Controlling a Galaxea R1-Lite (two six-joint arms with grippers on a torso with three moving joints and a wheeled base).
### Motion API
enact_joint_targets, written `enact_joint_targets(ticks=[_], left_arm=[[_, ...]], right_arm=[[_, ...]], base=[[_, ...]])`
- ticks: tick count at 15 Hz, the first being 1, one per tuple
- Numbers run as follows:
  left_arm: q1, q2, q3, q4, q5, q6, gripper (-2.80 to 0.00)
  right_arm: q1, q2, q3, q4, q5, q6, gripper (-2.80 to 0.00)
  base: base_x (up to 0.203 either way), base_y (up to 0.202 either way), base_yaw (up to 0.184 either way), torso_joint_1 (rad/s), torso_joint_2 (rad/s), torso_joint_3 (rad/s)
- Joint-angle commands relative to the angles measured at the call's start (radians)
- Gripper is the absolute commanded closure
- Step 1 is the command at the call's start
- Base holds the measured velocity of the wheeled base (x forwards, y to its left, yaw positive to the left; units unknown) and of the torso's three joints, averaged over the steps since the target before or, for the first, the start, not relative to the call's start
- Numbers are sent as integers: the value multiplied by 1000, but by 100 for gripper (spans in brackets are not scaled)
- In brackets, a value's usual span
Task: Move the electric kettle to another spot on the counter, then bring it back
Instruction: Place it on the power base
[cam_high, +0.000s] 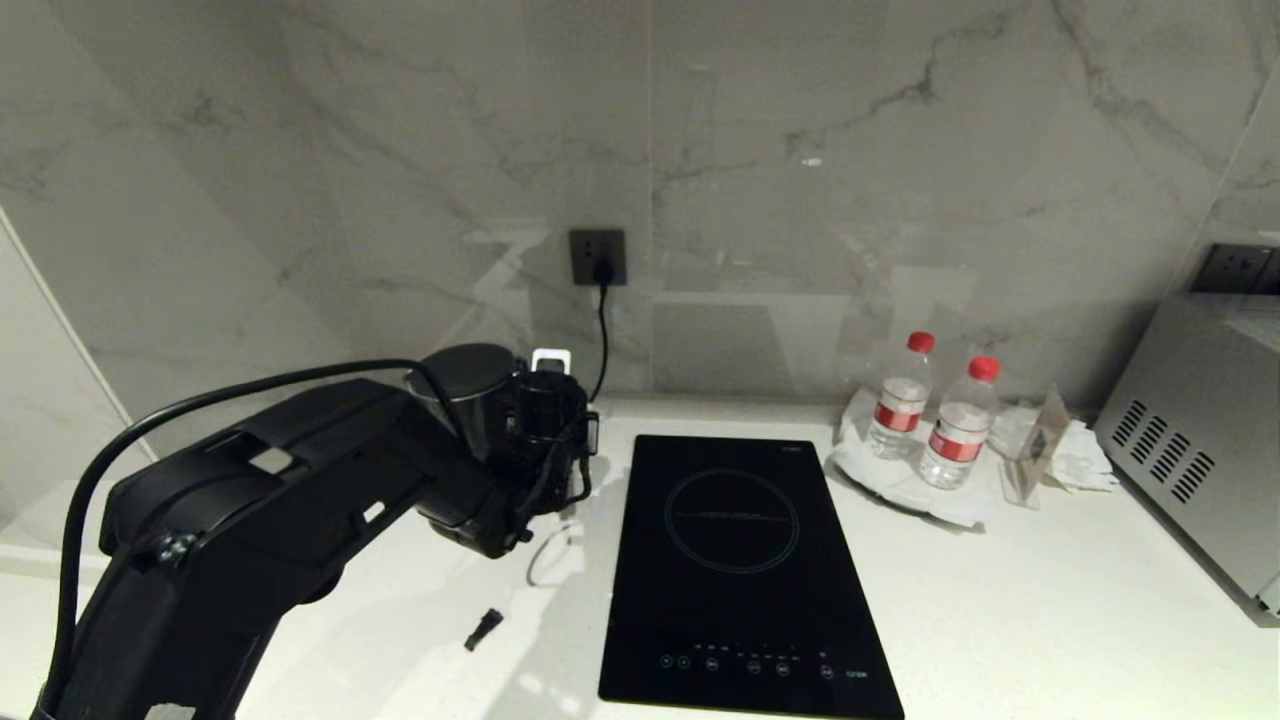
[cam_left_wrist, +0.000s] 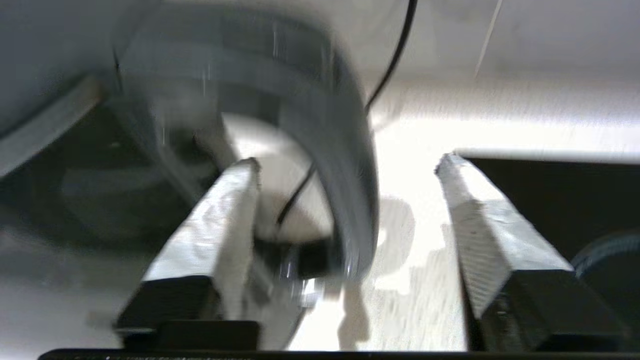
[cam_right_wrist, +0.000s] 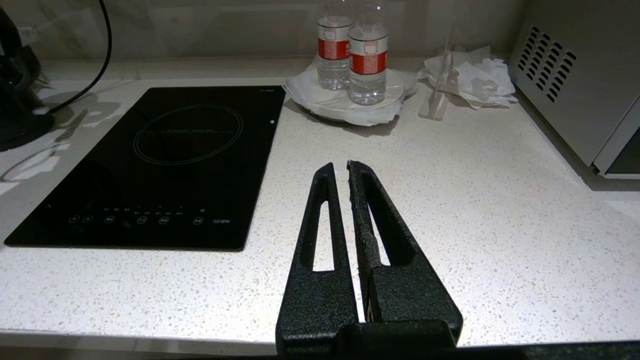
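The electric kettle (cam_high: 470, 378) stands at the back left of the counter (cam_high: 1000, 600), by the wall and left of the cooktop; my left arm hides most of its body. My left gripper (cam_high: 548, 425) is at the kettle's handle side. In the left wrist view the left gripper (cam_left_wrist: 347, 162) is open. The kettle's loop handle (cam_left_wrist: 350, 150) runs between the two fingers, close to one finger (cam_left_wrist: 225, 210) and well apart from the other. My right gripper (cam_right_wrist: 340, 164) hangs shut over the counter's (cam_right_wrist: 475, 200) front edge, holding nothing.
A black glass cooktop (cam_high: 735, 560) sits mid-counter. Two water bottles (cam_high: 900, 400) stand on a plate at the back right, beside crumpled paper and a grey oven (cam_high: 1200, 450). A cord runs up to the wall socket (cam_high: 597, 257). A small black piece (cam_high: 483, 630) lies near the front.
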Motion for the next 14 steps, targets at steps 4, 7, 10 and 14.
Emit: enact_joint_targets(ticks=[4, 7, 10, 14], left_arm=[[-2, -41, 149, -71, -4, -3, -280], [-14, -56, 247, -149, -6, -3, -280], [-26, -77, 345, -217, -8, -5, -280], [-81, -116, 461, -271, -11, -41, -280]], right_arm=[[0, 0, 0, -2, 0, -1, 0], [0, 0, 0, 0, 0, -2, 0], [0, 0, 0, 0, 0, -1, 0], [0, 0, 0, 0, 0, -1, 0]], base=[[0, 0, 0, 0, 0, 0], [0, 0, 0, 0, 0, 0], [0, 0, 0, 0, 0, 0], [0, 0, 0, 0, 0, 0]])
